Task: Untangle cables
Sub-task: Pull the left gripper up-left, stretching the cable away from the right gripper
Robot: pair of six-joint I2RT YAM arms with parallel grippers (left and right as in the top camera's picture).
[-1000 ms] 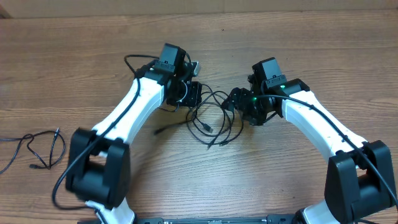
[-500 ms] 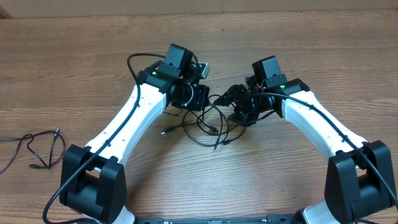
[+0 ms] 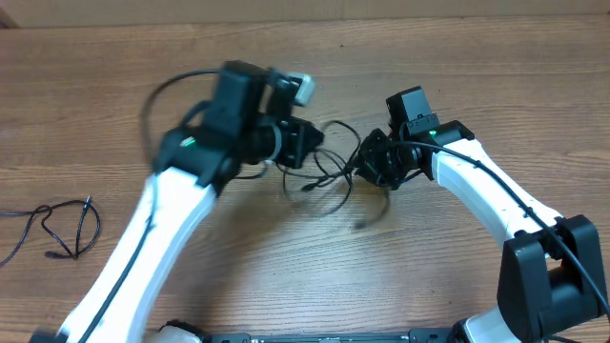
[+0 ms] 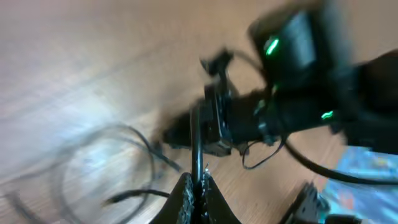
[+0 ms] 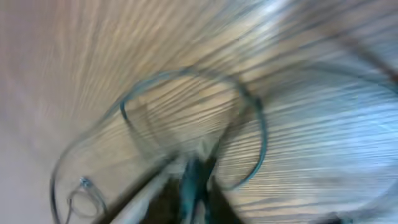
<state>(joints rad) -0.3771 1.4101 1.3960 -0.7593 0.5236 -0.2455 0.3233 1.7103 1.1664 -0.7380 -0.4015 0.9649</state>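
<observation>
As two hands pinch, one cable tangle

— Any way through the middle?
— No. The cables stretch between the left pincer and the right pincer, which are close together.
— Elsewhere?
— There is open table toward the near edge. Only a loose cord lies far left.

A wooden table with lengthwise grain fills the overhead view; a paler strip runs along its far edge; something blue, blurred, sits in the left-wrist view's lower right corner.
</observation>
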